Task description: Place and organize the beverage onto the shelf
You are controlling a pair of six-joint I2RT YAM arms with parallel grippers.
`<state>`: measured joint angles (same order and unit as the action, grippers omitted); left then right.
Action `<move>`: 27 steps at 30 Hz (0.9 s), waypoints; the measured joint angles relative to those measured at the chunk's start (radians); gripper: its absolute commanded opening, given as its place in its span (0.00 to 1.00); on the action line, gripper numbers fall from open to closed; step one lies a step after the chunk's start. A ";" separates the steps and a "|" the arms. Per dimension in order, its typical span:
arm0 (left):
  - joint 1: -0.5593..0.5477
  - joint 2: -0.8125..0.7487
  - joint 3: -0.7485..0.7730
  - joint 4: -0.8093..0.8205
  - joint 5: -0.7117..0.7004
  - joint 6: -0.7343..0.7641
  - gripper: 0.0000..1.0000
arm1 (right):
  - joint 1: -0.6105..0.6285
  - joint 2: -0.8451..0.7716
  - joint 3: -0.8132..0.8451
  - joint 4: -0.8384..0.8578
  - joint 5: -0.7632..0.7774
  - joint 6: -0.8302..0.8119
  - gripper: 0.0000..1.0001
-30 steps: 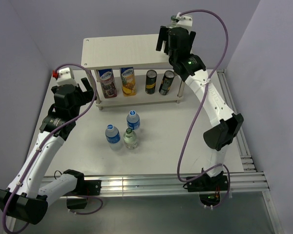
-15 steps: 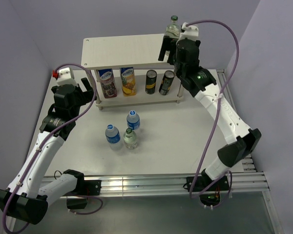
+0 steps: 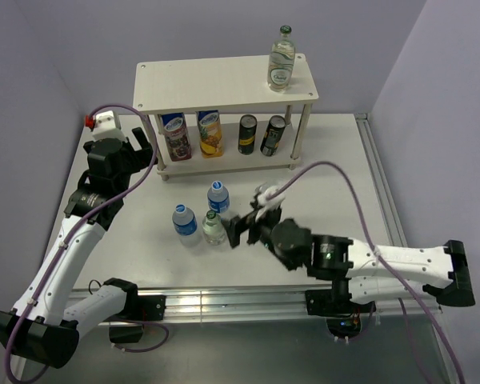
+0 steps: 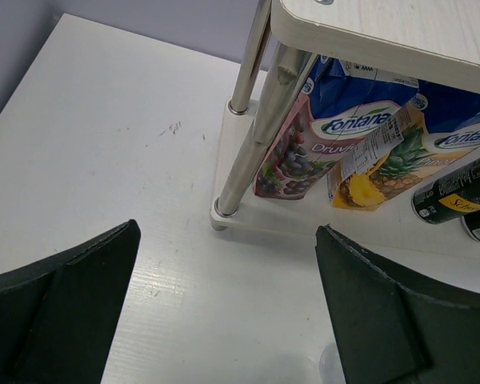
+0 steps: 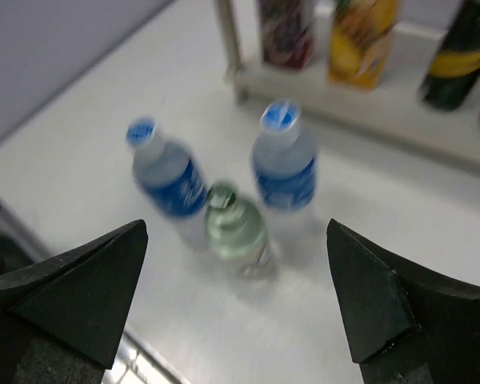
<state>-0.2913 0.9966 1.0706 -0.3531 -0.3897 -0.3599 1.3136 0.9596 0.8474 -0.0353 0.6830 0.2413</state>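
Three drinks stand loose on the bench (image 3: 344,184) in the top view, about midway between its near and far edges: the far plastic bottle (image 3: 217,196), the left plastic bottle (image 3: 183,222) and the glass bottle (image 3: 214,228). On the shelf (image 3: 216,80), a second glass bottle (image 3: 280,66) stands at the right end of the upper board, and the left can (image 3: 247,134) and right can (image 3: 273,135) stand below. The right end effector (image 3: 246,224) hangs released just right of the trio. The left end effector (image 3: 138,146) is released too, near the shelf's left posts. The left wrist view shows its jaws wide with nothing between them. The right wrist view, blurred, frames the glass bottle between open jaws. I judge it heavy, stiff, smooth and breakable. The hold is best taken low on the body, since both plastic neighbours stand very close and look light enough to tip.
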 measured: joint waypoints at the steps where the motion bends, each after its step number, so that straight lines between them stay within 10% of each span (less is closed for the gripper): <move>1: 0.000 0.000 0.000 0.000 0.000 0.000 0.98 | 0.049 0.002 -0.052 0.013 0.005 0.023 1.00; 10: 0.002 0.000 0.000 -0.004 0.000 0.000 0.98 | 0.157 0.211 -0.288 0.178 -0.082 0.144 1.00; 27: 0.002 0.000 0.000 -0.005 0.000 0.000 0.97 | -0.020 0.568 -0.212 0.564 -0.154 0.083 1.00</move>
<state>-0.2893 0.9966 1.0706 -0.3576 -0.3901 -0.3599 1.2934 1.5280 0.6357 0.5285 0.5285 0.3244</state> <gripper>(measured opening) 0.976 0.998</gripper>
